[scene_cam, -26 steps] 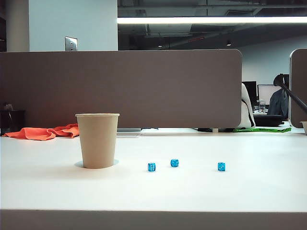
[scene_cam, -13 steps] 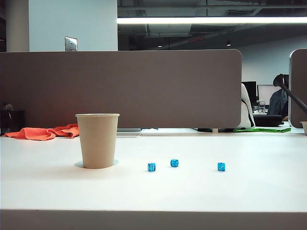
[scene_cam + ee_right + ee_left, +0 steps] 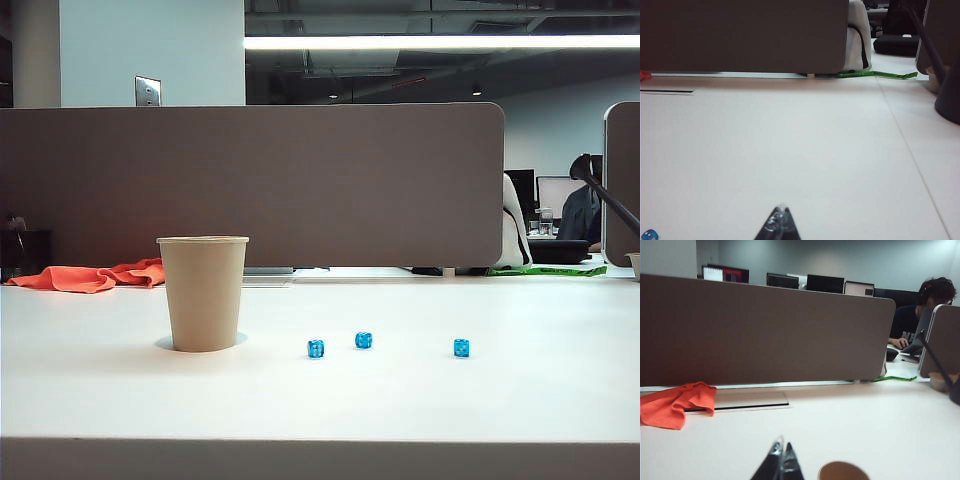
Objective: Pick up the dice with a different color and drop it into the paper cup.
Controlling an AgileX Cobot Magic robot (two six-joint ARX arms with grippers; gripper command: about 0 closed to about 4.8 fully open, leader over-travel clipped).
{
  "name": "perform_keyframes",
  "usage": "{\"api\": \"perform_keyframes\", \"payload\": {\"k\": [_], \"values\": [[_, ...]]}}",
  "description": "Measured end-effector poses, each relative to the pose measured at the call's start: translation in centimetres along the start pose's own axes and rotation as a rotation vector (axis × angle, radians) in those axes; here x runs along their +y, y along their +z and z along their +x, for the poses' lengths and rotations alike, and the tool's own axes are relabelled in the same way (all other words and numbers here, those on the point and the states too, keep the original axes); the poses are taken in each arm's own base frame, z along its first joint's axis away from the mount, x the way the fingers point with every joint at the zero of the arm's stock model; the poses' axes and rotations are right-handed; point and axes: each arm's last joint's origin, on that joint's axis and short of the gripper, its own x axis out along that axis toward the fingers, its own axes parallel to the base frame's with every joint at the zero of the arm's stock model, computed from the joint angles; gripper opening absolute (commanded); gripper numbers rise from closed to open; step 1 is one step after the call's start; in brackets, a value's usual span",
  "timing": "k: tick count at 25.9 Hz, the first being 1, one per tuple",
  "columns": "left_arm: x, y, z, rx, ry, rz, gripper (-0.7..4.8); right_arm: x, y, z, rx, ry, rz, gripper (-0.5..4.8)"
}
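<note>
The paper cup (image 3: 203,293) is plain tan kraft brown, standing on a white table (image 3: 400,400). To its right lie three translucent blue dice (image 3: 316,348) with pale pips. Behind the cup, an orange-red cloth (image 3: 92,276) lies before a grey-brown partition (image 3: 300,180). The left gripper (image 3: 780,464) and right gripper (image 3: 778,225) are glossy black.
</note>
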Motion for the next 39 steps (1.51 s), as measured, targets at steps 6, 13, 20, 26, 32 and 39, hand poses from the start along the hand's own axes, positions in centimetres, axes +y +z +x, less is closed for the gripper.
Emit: {"api": "perform_keyframes", "payload": {"k": [6, 13, 20, 26, 32, 39], "values": [[0.1, -3.8, 0.9, 0.058, -0.044, 0.027, -0.06, 0.0, 0.0, 0.0, -0.005, 0.001, 0.004, -0.02], [0.1, -6.8, 1.2, 0.148, -0.084, 0.018, -0.06, 0.0, 0.0, 0.0, -0.005, 0.001, 0.019, -0.02], [0.1, -7.4, 1.2, 0.159, -0.085, 0.047, -0.06, 0.0, 0.0, 0.0, -0.005, 0.001, 0.023, -0.02], [0.5, -8.8, 1.3, 0.192, -0.002, 0.111, -0.06, 0.0, 0.1, 0.0, -0.006, 0.001, 0.024, -0.02], [0.6, -9.7, 1.2, 0.225, 0.017, 0.133, -0.06, 0.0, 0.1, 0.0, -0.013, 0.001, 0.023, -0.02], [0.9, -9.6, 1.2, 0.222, 0.137, 0.168, -0.06, 0.0, 0.2, 0.0, -0.019, 0.001, 0.022, -0.02]]}}
